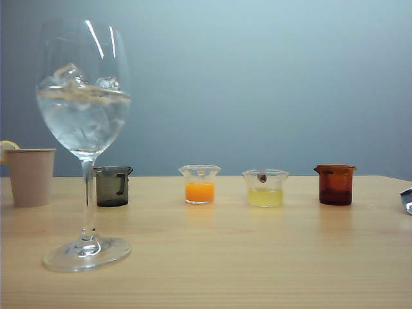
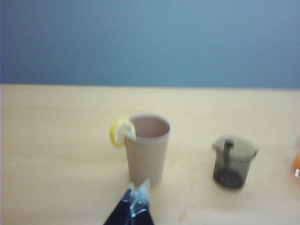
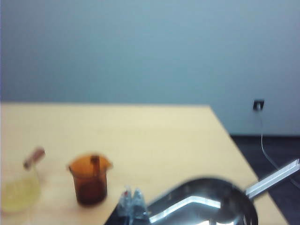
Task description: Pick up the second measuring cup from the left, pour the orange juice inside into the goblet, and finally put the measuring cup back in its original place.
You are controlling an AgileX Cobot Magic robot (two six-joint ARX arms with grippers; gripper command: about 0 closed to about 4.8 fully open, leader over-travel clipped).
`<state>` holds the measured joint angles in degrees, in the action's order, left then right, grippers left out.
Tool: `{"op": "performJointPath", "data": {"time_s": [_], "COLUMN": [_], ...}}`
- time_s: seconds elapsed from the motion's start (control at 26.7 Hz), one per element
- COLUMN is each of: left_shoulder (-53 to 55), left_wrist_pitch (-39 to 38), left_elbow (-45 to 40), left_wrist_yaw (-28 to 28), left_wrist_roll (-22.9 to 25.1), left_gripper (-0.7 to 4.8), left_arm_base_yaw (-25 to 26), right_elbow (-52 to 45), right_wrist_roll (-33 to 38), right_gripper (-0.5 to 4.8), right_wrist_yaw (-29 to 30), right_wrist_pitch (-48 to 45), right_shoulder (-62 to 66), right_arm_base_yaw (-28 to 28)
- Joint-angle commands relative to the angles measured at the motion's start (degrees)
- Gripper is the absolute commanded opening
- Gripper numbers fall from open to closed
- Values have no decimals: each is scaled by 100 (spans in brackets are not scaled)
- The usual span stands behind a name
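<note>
Four small measuring cups stand in one row across the wooden table [image 1: 212, 257], well apart from one another: smoky grey cup [image 1: 113, 186], second measuring cup from the left [image 1: 199, 184], clear cup with pale yellow liquid [image 1: 265, 188], amber-red cup [image 1: 335, 184].

Second measuring cup from the left: upright, long axis vertical, flared wavy rim uppermost; which way its pouring lip faces cannot be told. Orange juice [image 1: 199, 192] fills its lower half.

Goblet [image 1: 84, 96]: upright near the table's front left, stem vertical, round foot flat on the wood; bowl holds clear liquid with ice. In the exterior view its stem overlaps the grey cup behind it.

Beige paper cup [image 1: 30, 176]: at the far left, a lemon slice [image 2: 121, 132] on its rim.

Open room: bare tabletop lies in front of the row, between the goblet's foot and the right side. The right wrist view shows the table's right edge, with dark floor beyond it.

Steel pan [image 3: 206, 206]: near the right edge, handle towards it.

Left gripper [image 2: 134, 193]: raised, well back from the paper cup, pointing level toward it; fingertips pressed together, nothing between them.

Right gripper [image 3: 131, 199]: raised, back from the amber-red cup and the pan, pointing level; fingertips closed together, nothing held.
</note>
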<state>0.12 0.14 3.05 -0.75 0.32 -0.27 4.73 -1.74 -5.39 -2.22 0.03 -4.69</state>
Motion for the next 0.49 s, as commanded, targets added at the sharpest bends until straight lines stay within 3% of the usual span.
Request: {"op": "performJointPath", "data": {"time_s": [0.04, 0.19, 0.26, 0.49], "left_shoulder": [74, 358, 765, 1512], "left_wrist_pitch": [-234, -605, -654, -741], "left_elbow": [479, 1117, 1703, 2426], "left_wrist_yaw": [72, 24, -203, -625], "left_wrist_roll": [-398, -396, -356, -356], "left_gripper": [-4, -4, -4, -4], "left_arm_base_yaw": [7, 4, 4, 4], "right_elbow": [374, 780, 1182, 1740], "right_wrist_roll": [26, 24, 24, 24], "right_gripper": [-2, -2, -2, -2], "right_wrist_yaw": [-28, -26, 20, 302], "right_wrist_pitch": [55, 72, 59, -367], "right_shoulder": [55, 330, 791, 1661], "right_arm_base_yaw": [0, 0, -2, -11]}}
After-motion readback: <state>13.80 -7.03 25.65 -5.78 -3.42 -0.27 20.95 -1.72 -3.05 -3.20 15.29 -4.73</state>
